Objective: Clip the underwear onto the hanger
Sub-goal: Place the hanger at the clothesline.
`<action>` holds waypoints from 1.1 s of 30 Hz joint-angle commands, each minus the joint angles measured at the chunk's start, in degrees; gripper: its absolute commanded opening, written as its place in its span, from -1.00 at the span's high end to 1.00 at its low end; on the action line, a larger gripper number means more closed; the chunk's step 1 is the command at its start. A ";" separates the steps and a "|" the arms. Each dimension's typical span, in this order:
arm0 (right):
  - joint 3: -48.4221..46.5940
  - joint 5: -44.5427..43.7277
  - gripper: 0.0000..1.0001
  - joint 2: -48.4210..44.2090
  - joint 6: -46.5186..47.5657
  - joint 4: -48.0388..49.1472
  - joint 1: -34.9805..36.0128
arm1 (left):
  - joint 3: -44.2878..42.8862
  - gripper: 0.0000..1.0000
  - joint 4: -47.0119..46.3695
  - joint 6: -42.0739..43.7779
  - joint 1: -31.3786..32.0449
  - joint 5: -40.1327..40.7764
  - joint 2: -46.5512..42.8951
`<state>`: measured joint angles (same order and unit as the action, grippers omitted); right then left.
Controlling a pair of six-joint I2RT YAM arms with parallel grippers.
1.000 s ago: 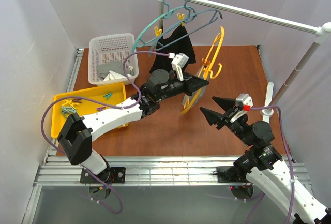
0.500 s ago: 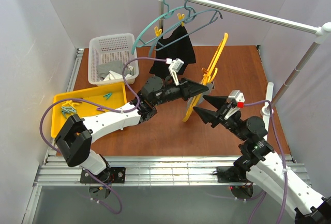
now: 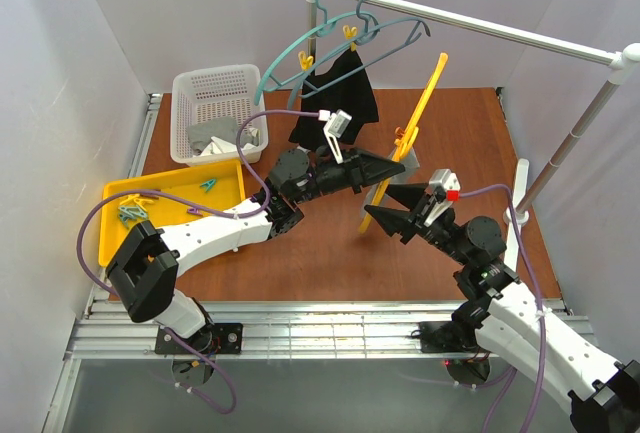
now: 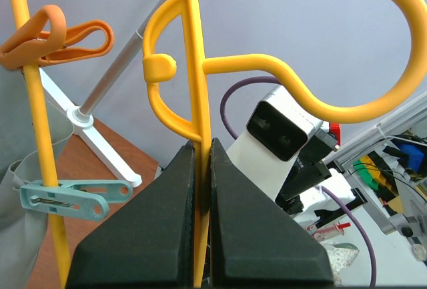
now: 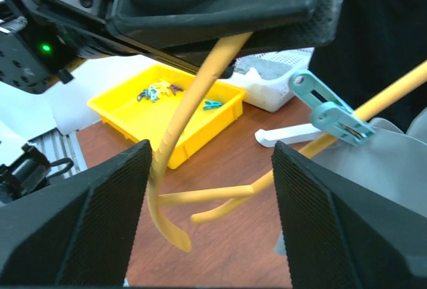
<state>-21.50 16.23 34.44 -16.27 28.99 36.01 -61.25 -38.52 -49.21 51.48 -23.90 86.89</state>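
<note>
Two tools meet mid-frame: the left tool pinches the yellow hanger; the right tool stands spread, holding nothing.

A lab test cell: white panel walls enclose a table edged with aluminium rails.

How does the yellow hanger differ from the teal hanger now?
The yellow hanger is off the rail, held tilted in the shut left hand; the teal hanger hangs on the rail by its hook. The teal hanger carries a black garment; the yellow hanger carries grey underwear. Both are thin plastic hangers.
</note>
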 commanded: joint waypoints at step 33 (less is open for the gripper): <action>-16.65 -4.72 0.97 6.70 -12.11 -9.04 -0.41 | 10.71 -0.63 5.03 10.63 -5.77 6.76 -17.63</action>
<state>-35.14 12.12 41.10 -26.72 19.25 35.97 -52.12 -35.55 -40.27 47.18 -18.98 72.99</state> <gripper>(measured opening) 0.018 0.811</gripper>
